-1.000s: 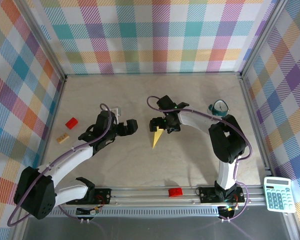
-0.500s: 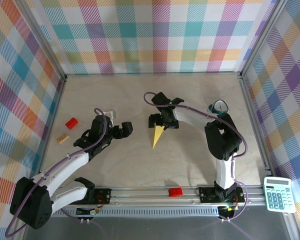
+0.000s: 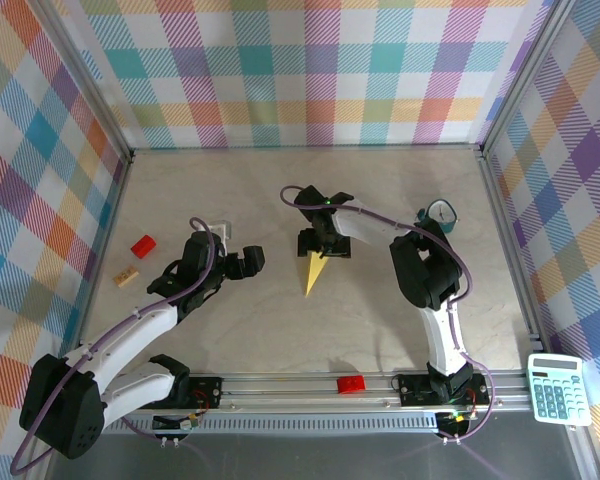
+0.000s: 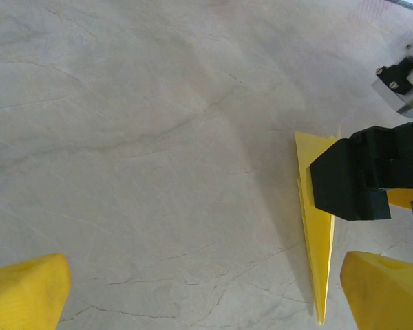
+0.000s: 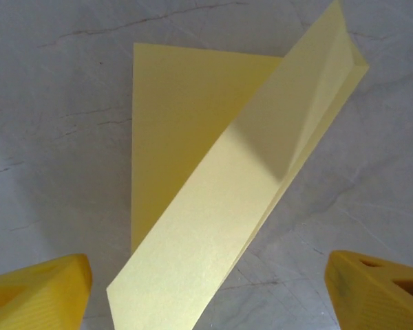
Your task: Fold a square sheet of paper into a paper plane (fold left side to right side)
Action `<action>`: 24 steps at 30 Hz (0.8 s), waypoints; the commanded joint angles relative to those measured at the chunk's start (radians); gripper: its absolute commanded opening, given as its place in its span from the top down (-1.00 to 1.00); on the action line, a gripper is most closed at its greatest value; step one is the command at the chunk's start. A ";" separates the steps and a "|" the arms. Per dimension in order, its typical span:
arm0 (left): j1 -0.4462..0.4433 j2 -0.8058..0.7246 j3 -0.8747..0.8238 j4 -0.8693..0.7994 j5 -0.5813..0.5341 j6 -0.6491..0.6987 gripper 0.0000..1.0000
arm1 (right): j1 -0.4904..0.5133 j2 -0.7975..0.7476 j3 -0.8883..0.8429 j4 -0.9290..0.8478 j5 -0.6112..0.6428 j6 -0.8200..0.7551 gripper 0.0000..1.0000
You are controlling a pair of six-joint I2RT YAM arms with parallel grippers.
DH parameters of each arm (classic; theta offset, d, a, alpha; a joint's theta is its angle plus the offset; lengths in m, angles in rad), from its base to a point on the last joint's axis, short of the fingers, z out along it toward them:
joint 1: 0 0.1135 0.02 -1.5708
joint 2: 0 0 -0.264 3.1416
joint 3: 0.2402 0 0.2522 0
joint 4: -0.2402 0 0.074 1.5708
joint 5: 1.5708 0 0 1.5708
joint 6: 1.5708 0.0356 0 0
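The square sheet of paper is folded into a narrow yellow paper plane (image 3: 314, 272) that lies mid-table with its tip toward the arm bases. In the right wrist view the paper plane (image 5: 193, 179) has one flap lifted over a flat layer. My right gripper (image 3: 320, 246) hovers over the wide end, open; its yellow fingertips (image 5: 38, 295) stand to either side of the flap, clear of the paper. My left gripper (image 3: 251, 262) is open to the left of the plane, empty. From the left wrist the plane (image 4: 315, 234) lies at the right, partly under the black right gripper (image 4: 361, 179).
A red brick (image 3: 142, 246) and a tan block (image 3: 127, 276) lie at the left. A second red brick (image 3: 351, 384) sits on the front rail, a calculator (image 3: 558, 389) at the near right. A teal-rimmed object (image 3: 438, 213) stands behind the right arm's elbow.
The left gripper drew back left, away from the plane, then held still. The right gripper shifted slightly left and farther back over the plane's wide end.
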 commanded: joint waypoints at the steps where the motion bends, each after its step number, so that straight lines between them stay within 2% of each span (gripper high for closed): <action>1: 0.012 -0.004 -0.016 -0.005 -0.001 0.020 -0.99 | 0.004 0.015 0.033 -0.037 0.000 0.005 -0.61; 14: 0.012 -0.005 0.016 -0.029 -0.009 0.024 -0.99 | 0.005 -0.062 -0.016 -0.026 0.022 -0.003 0.51; 20: 0.012 -0.038 0.067 -0.073 -0.032 0.054 -0.99 | 0.001 -0.193 -0.120 0.056 0.034 -0.023 0.87; 24: 0.013 -0.059 0.128 -0.111 -0.060 0.091 -0.99 | -0.024 -0.304 -0.222 0.162 -0.017 -0.060 1.00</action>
